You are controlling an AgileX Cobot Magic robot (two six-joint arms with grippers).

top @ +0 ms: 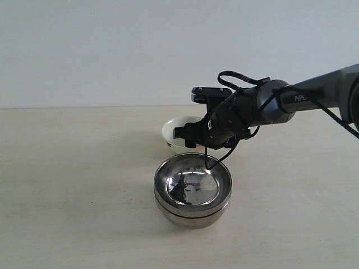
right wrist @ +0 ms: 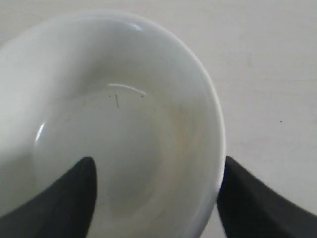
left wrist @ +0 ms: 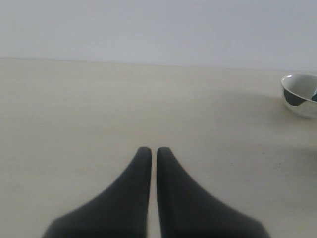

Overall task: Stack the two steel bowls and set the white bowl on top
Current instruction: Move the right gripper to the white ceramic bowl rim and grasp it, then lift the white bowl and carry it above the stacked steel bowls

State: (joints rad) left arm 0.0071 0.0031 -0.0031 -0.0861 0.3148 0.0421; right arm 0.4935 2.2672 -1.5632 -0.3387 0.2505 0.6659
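1. The two steel bowls [top: 193, 193] already sit one inside the other on the desk [top: 67, 185]. The white bowl [top: 171, 132] stands upright just behind them.
2. The right gripper [right wrist: 157, 163] hangs over the white bowl with its jaws apart, one inside the rim and one outside. I think it should close gently on the wall and then lift straight up, because the glossy rim may slip.
3. The left gripper [left wrist: 154, 154] is well apart from the bowls, jaws together and holding nothing.
4. The desk is pale and matt; the wall [top: 112, 50] behind is plain and light.
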